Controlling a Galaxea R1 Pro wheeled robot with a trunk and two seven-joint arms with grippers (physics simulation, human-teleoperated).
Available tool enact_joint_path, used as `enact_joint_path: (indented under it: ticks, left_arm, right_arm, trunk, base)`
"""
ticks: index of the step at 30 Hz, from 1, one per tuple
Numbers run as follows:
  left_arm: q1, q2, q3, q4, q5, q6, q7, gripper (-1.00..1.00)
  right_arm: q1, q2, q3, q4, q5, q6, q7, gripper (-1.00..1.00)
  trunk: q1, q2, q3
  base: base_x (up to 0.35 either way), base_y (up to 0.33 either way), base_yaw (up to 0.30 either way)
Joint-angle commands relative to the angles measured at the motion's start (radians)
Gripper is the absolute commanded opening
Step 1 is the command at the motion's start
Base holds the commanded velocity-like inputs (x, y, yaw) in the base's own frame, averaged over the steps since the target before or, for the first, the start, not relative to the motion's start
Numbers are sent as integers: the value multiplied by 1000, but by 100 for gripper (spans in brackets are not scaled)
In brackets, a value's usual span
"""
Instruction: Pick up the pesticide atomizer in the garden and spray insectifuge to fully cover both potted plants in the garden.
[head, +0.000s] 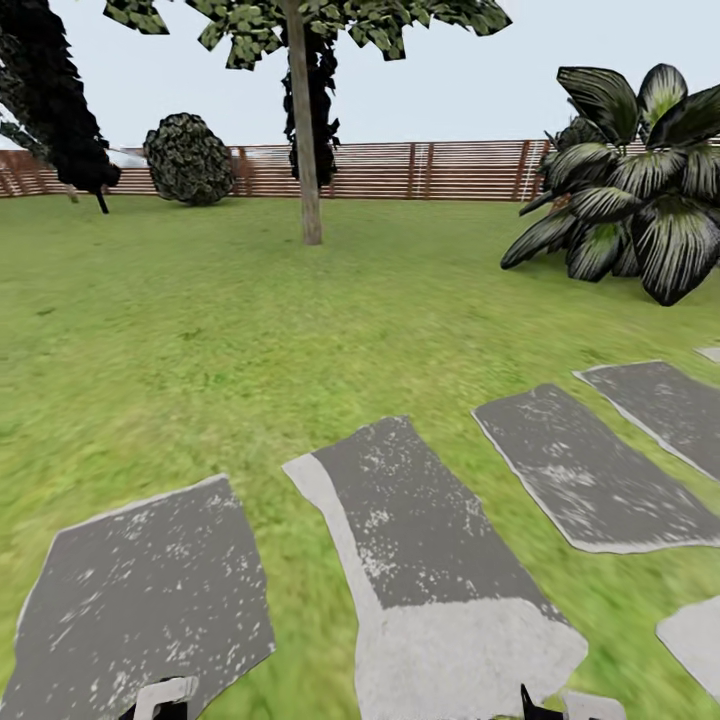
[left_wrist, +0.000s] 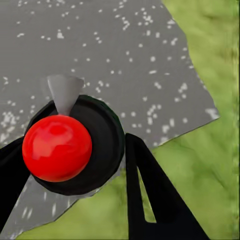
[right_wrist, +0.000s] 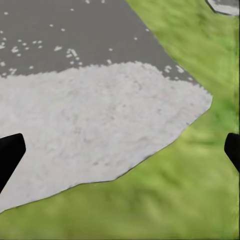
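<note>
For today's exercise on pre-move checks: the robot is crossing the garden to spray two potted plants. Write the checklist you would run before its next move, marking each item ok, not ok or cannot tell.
1. Atomizer in hand: ok. The left gripper has its fingers on either side of the pesticide atomizer, seen from above with its red top and grey nozzle.
2. Right gripper free: ok, fingers spread wide with nothing between them.
3. Potted plants sighted: not ok; ahead lie lawn, stone slabs and a big striped leafy plant.
4. Path ahead: ok, open grass up to the tree trunk.
5. Garden boundary: ok, the wooden fence is far off.
6. Nozzle aim: cannot tell.
</note>
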Motion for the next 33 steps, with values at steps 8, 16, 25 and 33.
enact_joint_path:
  ticks: [8, 16, 25, 33]
  left_arm:
    - [0, 0, 4, 0, 4, -3, -4, -100]
    - [0, 0, 4, 0, 3, -3, -4, -100]
    - [0, 0, 4, 0, 2, -3, -4, -100]
    - [0, 0, 4, 0, 3, -3, -4, -100]
  right_arm:
    - [-1, 1, -7, 2, 10, -4, 1, 100]
    - [-1, 1, -7, 2, 10, -4, 1, 100]
    - [-1, 1, -7, 2, 10, -4, 1, 100]
    - [-1, 1, -7, 2, 10, -4, 1, 100]
  trunk:
    - [0, 0, -1]
    - [0, 0, -1]
    - [0, 0, -1]
    - [0, 0, -1]
  base:
    - [84, -273, -300]
    - [124, -273, -300]
    - [133, -273, -300]
    - [141, -273, -300]
